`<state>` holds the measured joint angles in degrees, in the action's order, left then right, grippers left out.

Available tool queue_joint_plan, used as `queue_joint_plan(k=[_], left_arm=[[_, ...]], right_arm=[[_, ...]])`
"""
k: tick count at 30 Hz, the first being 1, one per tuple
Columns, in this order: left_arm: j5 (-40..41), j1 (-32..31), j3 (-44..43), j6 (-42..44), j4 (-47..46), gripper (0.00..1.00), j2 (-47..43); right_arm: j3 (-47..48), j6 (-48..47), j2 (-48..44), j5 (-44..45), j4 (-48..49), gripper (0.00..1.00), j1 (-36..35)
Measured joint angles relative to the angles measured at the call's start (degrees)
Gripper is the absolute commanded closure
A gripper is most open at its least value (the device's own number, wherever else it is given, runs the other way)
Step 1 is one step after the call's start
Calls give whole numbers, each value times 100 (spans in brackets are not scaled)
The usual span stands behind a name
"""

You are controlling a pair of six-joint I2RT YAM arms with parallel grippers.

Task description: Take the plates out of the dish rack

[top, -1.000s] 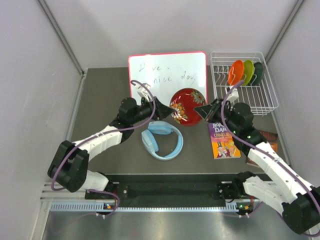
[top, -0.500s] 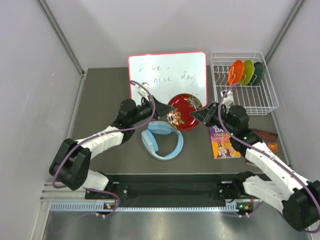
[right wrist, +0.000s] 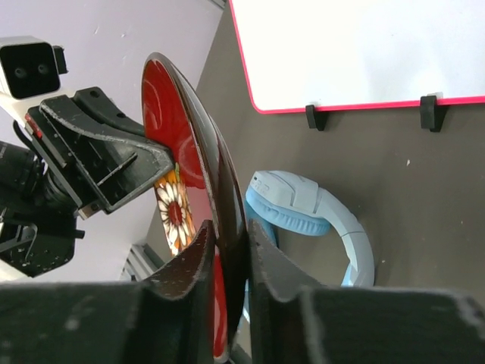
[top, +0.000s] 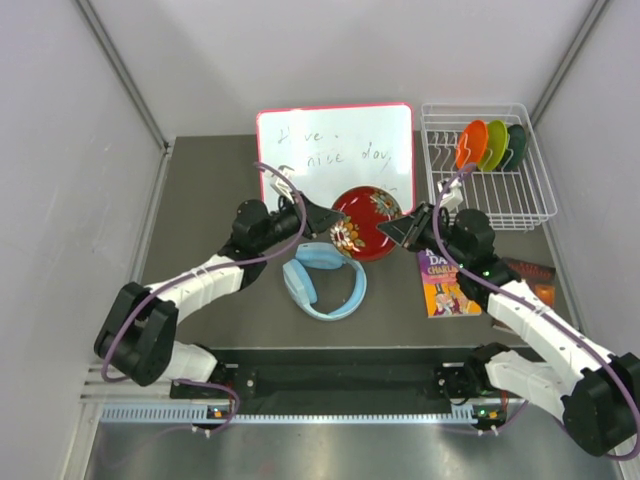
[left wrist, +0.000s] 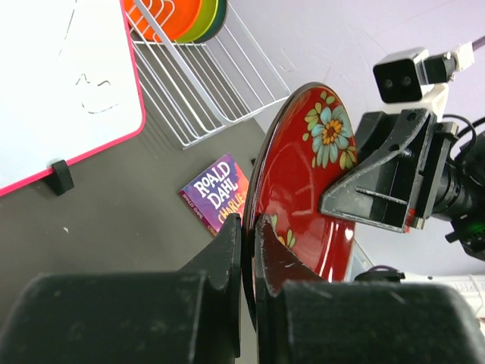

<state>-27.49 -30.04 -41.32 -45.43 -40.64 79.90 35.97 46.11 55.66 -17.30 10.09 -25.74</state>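
- While both arms meet over the middle of the table (top: 200, 200), the dark red plate (top: 365, 222) with painted flowers is held between them, outside the dish rack (top: 530, 205).
- The left gripper (left wrist: 246, 250) is closed narrow on the rim of this plate, with one finger on each face of it.
- The right gripper (right wrist: 227, 258) pinches the opposite rim of the same plate in the same narrow way.
- The plate is roughly flat, not steeply tilted; it is held well above the table.
- From the top view it is in front of the red-framed whiteboard (top: 335, 140) and just behind the light blue headphones (top: 325, 280).
- The orange plate (top: 471, 145), the yellow-green plate (top: 496, 143) and the dark green plate (top: 516, 145) stand upright side by side in the rack, at the far right of the table.
- A Roald Dahl book (top: 447, 280) lies flat on the table near the right arm.
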Motion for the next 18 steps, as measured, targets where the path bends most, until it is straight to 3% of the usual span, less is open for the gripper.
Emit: queue_joint_plan(k=[3, 5, 18], left_arm=[[94, -68, 17, 175, 188, 100, -181], [251, -138, 17, 382, 380, 100, -302], [1252, -210, 17, 1311, 1945, 100, -1043]], right_arm=[[0, -46, -2, 7, -39, 67, -33], [0, -101, -2, 20, -122, 55, -63], [4, -339, -118, 271, -396, 43, -81]])
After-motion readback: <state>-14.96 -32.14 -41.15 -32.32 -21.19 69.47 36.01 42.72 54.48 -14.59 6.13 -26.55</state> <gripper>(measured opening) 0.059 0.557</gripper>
